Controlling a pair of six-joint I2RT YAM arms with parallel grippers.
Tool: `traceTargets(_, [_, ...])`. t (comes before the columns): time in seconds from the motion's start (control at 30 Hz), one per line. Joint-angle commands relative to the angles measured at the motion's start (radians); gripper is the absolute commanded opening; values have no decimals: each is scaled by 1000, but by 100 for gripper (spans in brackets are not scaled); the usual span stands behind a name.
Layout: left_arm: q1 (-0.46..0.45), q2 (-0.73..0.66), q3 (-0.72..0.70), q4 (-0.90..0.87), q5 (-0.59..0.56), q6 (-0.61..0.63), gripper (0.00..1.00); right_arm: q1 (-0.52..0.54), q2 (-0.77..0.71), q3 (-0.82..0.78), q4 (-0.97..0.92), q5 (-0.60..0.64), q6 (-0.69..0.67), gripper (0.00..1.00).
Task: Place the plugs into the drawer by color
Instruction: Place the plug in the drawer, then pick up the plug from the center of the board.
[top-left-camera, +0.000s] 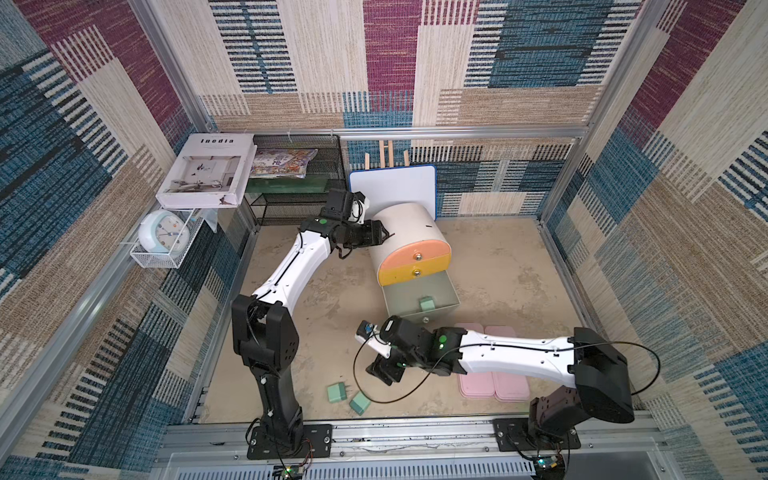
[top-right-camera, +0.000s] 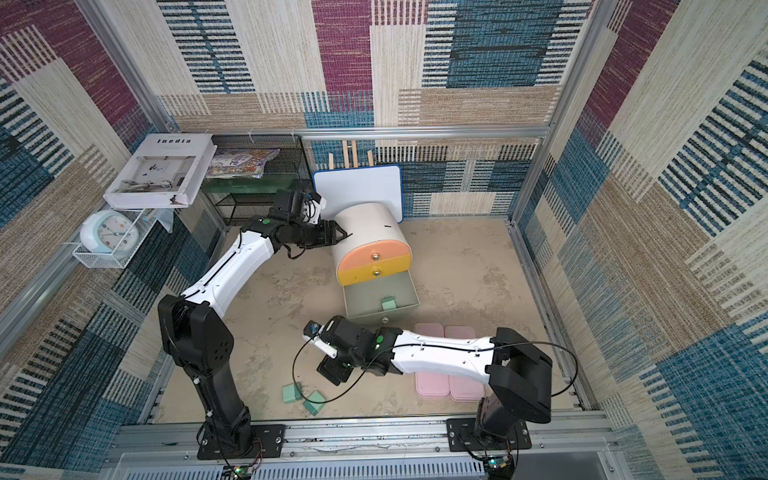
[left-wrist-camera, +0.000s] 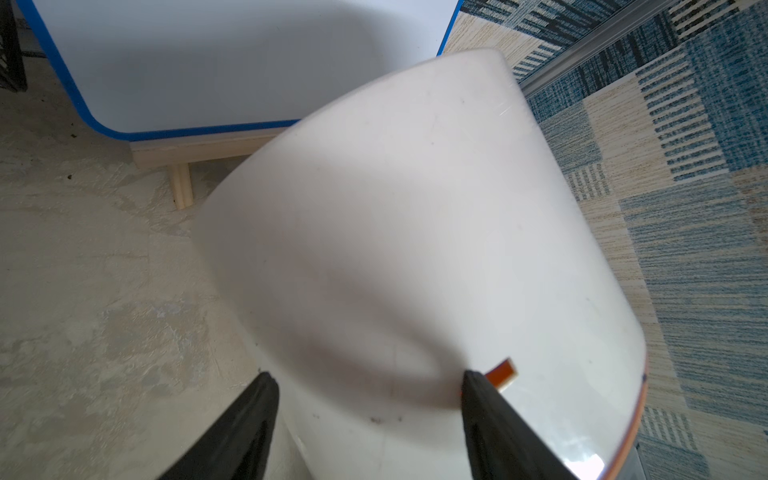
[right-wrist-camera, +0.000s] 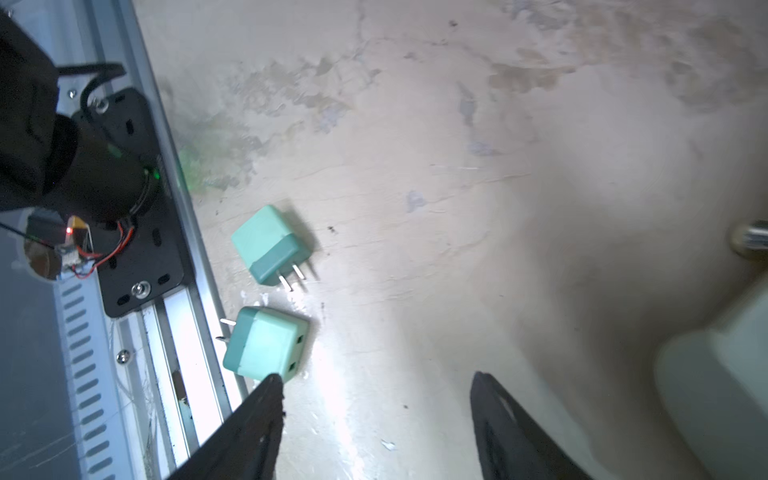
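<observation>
Right end effector (right-wrist-camera: 374, 378): jaws apart, nothing between them, hanging low over the surface (right-wrist-camera: 457, 187).

Nearer green plug (right-wrist-camera: 266, 345): just beside one fingertip (right-wrist-camera: 270, 386) and outside the gap. It lies on its side with its prongs toward the front rail (right-wrist-camera: 195, 291). Second green plug (right-wrist-camera: 270, 245): a little past the first and not touching it, prongs turned the other way.

Step in hand, as I read it: the green round, reaching for the next plug. Third green plug (top-left-camera: 427, 304) already sits in the pulled-out bottom drawer (top-left-camera: 399, 297), back behind my wrist and well apart from the fingers. The two upper drawers are shut. No pink or blue plugs are in sight, so I take those as stowed.

Next move calls for a sideways shift until the nearer plug sits between the jaws. Then I drop and close across its flat sides, clear of the prongs. The rail is close on that side, so there is little room.

Left end effector (left-wrist-camera: 365, 374): jaws spread too, holding nothing. Its tips are at the rounded white top of the drawer unit (top-left-camera: 409, 232). I cannot confirm contact; it reads as bracing.
</observation>
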Motion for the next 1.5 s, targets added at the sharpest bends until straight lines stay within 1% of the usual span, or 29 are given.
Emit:
traceTargets(0.0, [0, 5, -9, -95, -59, 21, 73, 66, 49, 22, 21, 73, -20, 74])
traceTargets(0.17, [0, 5, -9, -95, -58, 21, 73, 122, 90, 16, 54, 31, 25, 76])
traceTargets(0.3, [0, 6, -8, -94, -57, 21, 73, 149, 155, 59, 40, 36, 49, 77])
traceTargets(0.43, [0, 10, -8, -95, -52, 21, 73, 148, 166, 63, 44, 33, 60, 79])
traceTargets(0.67, [0, 13, -8, -96, -50, 21, 73, 148, 243, 131, -40, 36, 76, 79])
traceTargets(0.87, [0, 14, -6, -96, -48, 21, 73, 147, 246, 134, -49, 24, 92, 79])
traceTargets(1.03, [-1, 13, -8, -96, -48, 21, 73, 147, 285, 175, -95, 11, 78, 80])
traceTargets(1.23, [-1, 10, -11, -96, -49, 21, 73, 147, 305, 192, -108, 4, 72, 79])
traceTargets(1.47, [-1, 12, -11, -96, -50, 21, 73, 139, 321, 193, -106, 2, 77, 74])
